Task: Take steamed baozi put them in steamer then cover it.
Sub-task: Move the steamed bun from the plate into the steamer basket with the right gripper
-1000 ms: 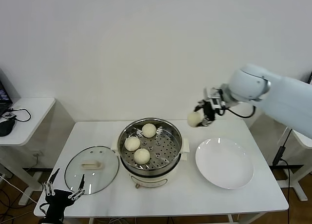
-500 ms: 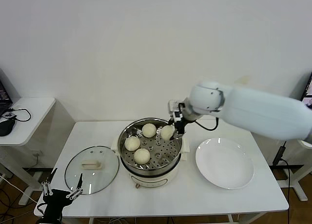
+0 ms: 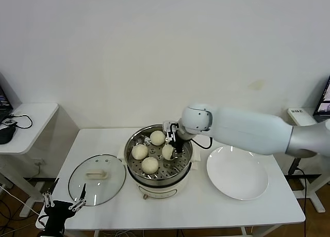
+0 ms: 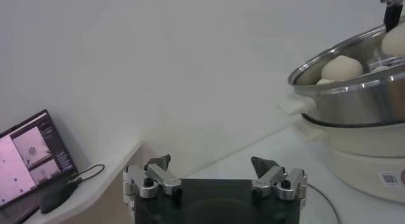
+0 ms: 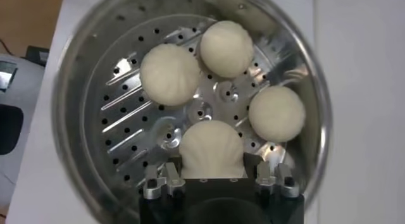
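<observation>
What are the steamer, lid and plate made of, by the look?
Steamer: polished steel, seemingly; mirror-bright wall, punched holes in the floor.
Lid: clear glass, the table shows through; metal-looking rim, cream handle, possibly plastic.
Plate: glossy white, ceramic or melamine; cannot tell which.

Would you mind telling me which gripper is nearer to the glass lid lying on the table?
The left. The left gripper hangs open just off the table's front edge, beside the glass lid. The right gripper is inside the steamer, gripping a baozi.
</observation>
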Controlling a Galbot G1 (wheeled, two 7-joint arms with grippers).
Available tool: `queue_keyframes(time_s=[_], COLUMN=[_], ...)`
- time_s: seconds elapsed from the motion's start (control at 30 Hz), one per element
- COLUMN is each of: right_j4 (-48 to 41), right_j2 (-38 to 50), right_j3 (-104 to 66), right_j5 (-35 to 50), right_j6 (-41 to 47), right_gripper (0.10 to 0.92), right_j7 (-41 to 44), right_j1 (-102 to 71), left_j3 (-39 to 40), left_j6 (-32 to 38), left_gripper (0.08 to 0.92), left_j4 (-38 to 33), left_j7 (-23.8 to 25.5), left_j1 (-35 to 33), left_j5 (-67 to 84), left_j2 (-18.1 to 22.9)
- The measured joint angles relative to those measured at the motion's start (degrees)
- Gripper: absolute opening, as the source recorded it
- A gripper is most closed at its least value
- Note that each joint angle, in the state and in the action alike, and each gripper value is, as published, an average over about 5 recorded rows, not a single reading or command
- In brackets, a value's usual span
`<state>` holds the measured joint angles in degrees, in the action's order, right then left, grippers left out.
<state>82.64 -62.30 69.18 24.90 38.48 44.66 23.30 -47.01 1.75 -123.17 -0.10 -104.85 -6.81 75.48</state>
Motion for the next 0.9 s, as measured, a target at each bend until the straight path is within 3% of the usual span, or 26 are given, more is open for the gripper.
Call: queue_keyframes(time_s=[0.73,0.9], right_j4=[-1.8,-1.4], right_j2=[-0.4,0.1], right_j3=[-0.1,-0.2], right_j5=[-3.0,-3.1], right_j6=[1.2,1.5], right_gripper=[0.611,0.667], right_j7=[3.0,3.4], right_j1=[-0.5,-0.3], left_j3=[-0.1,0.0], left_j6=[0.1,0.1], left_gripper=[0.823,0.823], left_j4=[0.1,0.1], left_j7=[0.0,0.0], left_j1=[0.2,0.1], left_j5=[0.1,0.1], left_j2=[0.2,0.2])
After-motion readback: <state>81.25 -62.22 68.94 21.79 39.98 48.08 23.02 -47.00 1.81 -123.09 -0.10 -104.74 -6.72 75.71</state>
